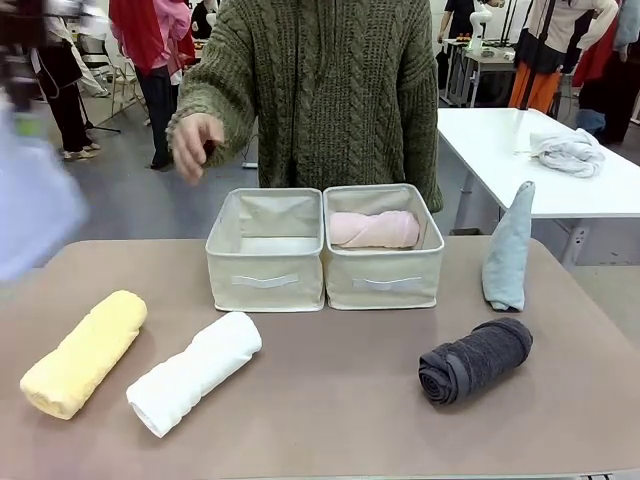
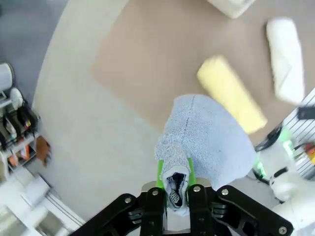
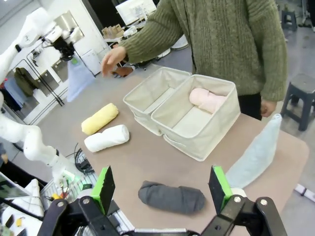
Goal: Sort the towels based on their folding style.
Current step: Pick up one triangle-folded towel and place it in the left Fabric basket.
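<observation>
In the left wrist view, the left gripper [image 2: 175, 183] at the bottom centre is clamped on the narrow tip of the lavender-blue cone [image 2: 209, 142]. The cone's wide body hangs away from the fingers. Beyond it, toward the upper right, lie the yellow roll [image 2: 231, 93] and the white roll [image 2: 285, 59] on the table [image 2: 147, 54].

In the right wrist view, the right gripper [image 3: 162, 189] has its jaws spread wide with nothing between them. It is held back from the dark grey roll [image 3: 172, 196] at the bottom centre.

In the front view the held cone is a pale blur at the left edge, well above the table. The left arm is therefore raised and off to that side, and in the right wrist view it points down with the cone dangling below it.

Farther back, the pale grey-blue cone [image 1: 508, 250] stands upright just right of the right-hand bin [image 1: 383, 283], which holds the pink roll [image 1: 375, 229]. The left-hand bin [image 1: 264, 280] looks empty. The person's hand [image 1: 195, 145] hangs in the air above and to the left of the bins.

The step in hand seems to be carrying the held cone to a bin. With a roll already in the right-hand bin, the left-hand one is the likely place. To do it well:

- Keep the pinch firm on the tip.
- Travel high enough that the hanging base clears the yellow and white rolls and the bin's near wall.
- Stay clear of the person's hand.
- Lower until the base rests inside before letting go, so the cone keeps its shape.
</observation>
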